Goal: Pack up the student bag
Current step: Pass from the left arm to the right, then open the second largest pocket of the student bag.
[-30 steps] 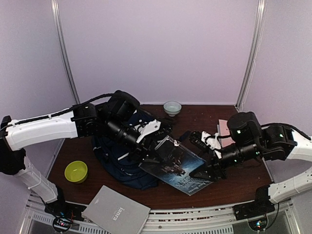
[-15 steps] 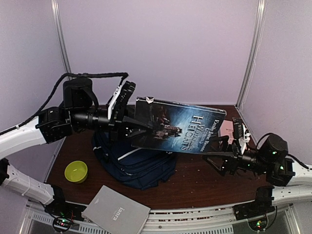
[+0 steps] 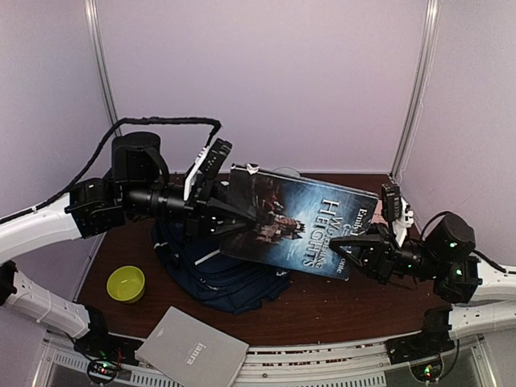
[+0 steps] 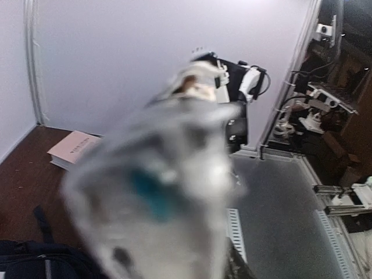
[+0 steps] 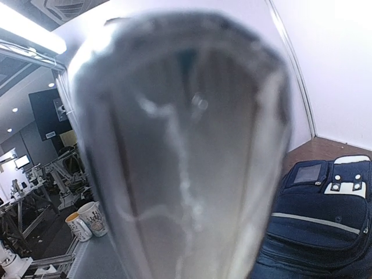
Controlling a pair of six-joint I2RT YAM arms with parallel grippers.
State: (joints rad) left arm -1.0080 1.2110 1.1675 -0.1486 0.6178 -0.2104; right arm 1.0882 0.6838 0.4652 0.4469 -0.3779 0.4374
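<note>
I count one student bag [image 3: 211, 274], one empty green bowl [image 3: 126, 283] and three books: grey book [image 3: 193, 348], pink book [image 4: 72, 148], dark book [image 3: 298, 222]; left tool [image 3: 231, 214] and right tool [image 3: 353, 247] both pinch the dark book aloft

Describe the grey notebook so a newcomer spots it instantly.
Find the blue backpack on the table. At the near edge in front of it lies the notebook: flat, plain grey, unlike the dark book held aloft.

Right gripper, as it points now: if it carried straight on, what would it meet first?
The book: the right gripper points left at its right edge, which sits right at its jaws. Farther along that line is likely the left gripper, gripping the book's opposite edge; depth is unclear.
</note>
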